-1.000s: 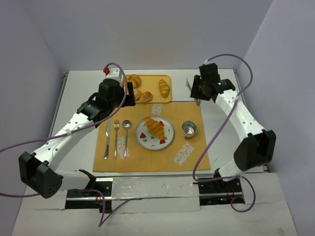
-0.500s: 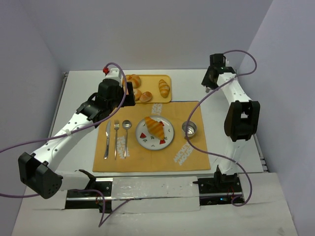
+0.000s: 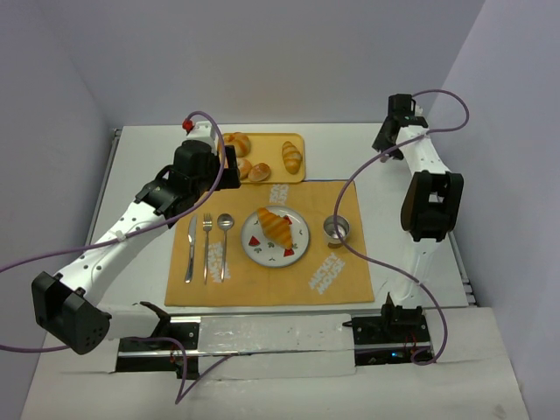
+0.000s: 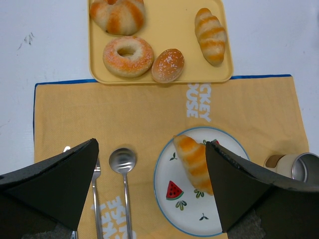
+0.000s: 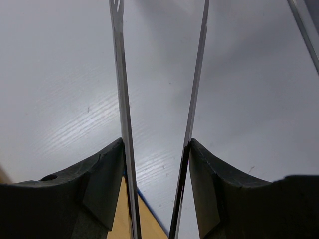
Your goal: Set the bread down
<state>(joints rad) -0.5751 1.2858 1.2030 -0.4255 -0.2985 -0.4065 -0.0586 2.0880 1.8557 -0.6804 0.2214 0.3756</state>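
Note:
The bread, a golden-orange striped croissant (image 3: 276, 227), lies on the white watermelon-print plate (image 3: 298, 248) in the middle of the orange placemat. In the left wrist view the croissant (image 4: 195, 162) lies on the plate (image 4: 164, 199), partly behind my right finger. My left gripper (image 3: 229, 166) hovers open and empty above the mat's back left, between tray and plate; its jaws (image 4: 151, 144) are wide apart. My right gripper (image 3: 391, 136) is at the table's far right back, shut on thin metal tongs (image 5: 121, 99), whose two blades lie against the fingers.
A yellow tray (image 3: 271, 140) at the back holds round buns, a sugared ring and a small striped roll (image 4: 210, 35). A knife, fork (image 3: 207, 245) and spoon (image 4: 122, 164) lie left of the plate. A metal cup (image 3: 336, 229) stands right of it.
My right arm has swung back and to the right with the tongs, from over the mat's back right corner to the table's far right. The left arm and croissant have not moved.

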